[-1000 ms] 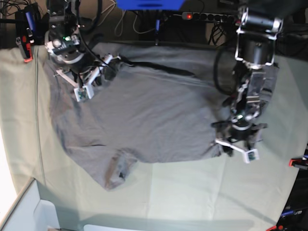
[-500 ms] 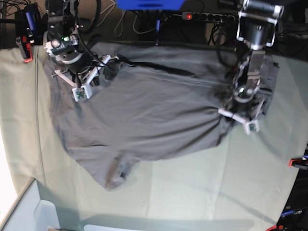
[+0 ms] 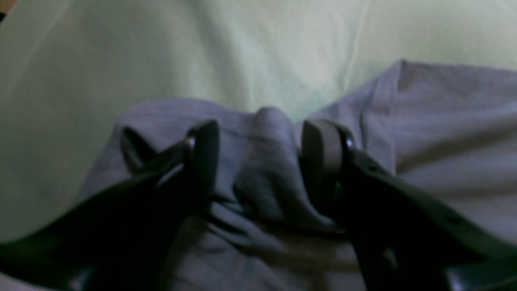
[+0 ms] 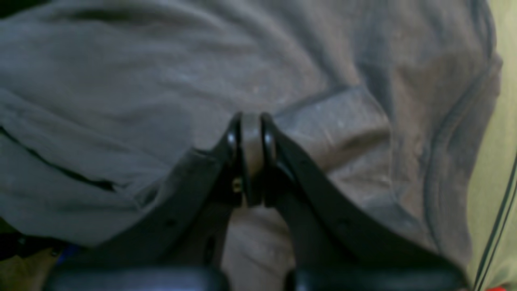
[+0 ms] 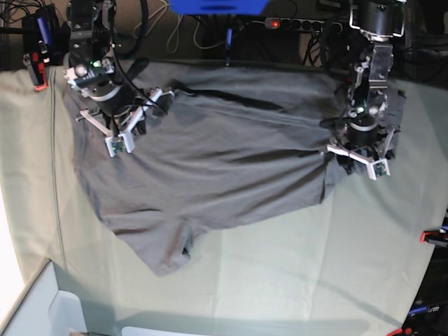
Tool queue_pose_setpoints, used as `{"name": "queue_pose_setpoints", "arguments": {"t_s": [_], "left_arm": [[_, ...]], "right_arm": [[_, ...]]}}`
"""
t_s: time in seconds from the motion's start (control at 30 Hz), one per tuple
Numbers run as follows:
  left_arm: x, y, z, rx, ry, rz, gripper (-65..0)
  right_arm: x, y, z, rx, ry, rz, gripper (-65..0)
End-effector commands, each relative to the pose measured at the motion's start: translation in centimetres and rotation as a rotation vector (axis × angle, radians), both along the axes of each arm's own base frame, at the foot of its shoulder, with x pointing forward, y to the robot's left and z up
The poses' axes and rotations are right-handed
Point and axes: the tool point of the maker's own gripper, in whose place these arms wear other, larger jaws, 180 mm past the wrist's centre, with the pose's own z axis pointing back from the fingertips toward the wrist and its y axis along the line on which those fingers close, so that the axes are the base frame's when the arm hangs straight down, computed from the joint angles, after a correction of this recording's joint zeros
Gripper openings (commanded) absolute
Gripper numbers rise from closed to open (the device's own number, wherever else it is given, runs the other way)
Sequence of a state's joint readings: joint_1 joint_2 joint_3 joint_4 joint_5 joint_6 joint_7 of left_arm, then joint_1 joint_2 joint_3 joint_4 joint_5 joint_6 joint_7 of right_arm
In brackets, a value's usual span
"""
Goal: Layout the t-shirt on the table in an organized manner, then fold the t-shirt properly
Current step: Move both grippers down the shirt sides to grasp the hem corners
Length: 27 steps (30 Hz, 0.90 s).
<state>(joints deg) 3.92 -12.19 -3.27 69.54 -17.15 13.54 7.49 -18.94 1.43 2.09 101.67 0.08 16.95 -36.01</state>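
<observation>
Dark grey cotton t-shirt (image 5: 210, 161) lies long axis 9-to-3 across the pale green cloth-covered table (image 5: 294, 273), one sleeve pointing to 7. Left gripper (image 3: 258, 157) is closing on a bunched fold of the shirt's 3 o'clock edge. Right gripper (image 4: 250, 153) is clenched tight over its 9 o'clock end; whether fabric is pinched, can't tell.

Lots of room at the front

The table (image 5: 280, 280) is bare there. The t-shirt (image 5: 224, 161) covers the back, with cables (image 5: 189, 35) behind it.

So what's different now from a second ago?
The left end effector, with a bunch of the t-shirt between its fingers, has drawn that edge back from the near part of the table toward the far side. The right end effector stayed shut at the other end, barely shifting.
</observation>
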Motion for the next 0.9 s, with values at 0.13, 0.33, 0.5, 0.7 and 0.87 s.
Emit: {"name": "queue_pose_setpoints", "arguments": {"t_s": [0.13, 0.33, 0.5, 0.7, 0.87], "left_arm": [[2.3, 0.6, 2.7, 0.023, -0.086, 0.006, -50.3], [3.6, 0.9, 3.9, 0.029, -0.118, 0.012, -64.2], [5.5, 1.2, 5.8, 0.031, -0.168, 0.019, -65.0], [7.8, 3.9, 9.2, 0.019, -0.26, 0.107, -65.0], [8.7, 5.3, 9.2, 0.013, -0.256, 0.151, -65.0]], "right_arm": [[0.7, 0.2, 1.0, 0.007, -0.041, 0.009, -65.0], [2.7, -0.1, 2.2, 0.004, -0.089, 0.004, -65.0], [7.3, -1.9, 3.6, -0.049, -0.153, 0.019, -65.0], [13.2, -6.3, 2.2, -0.111, -0.114, -0.016, -49.0], [16.9, -9.8, 0.8, -0.131, -0.044, -0.069, -38.8]]}}
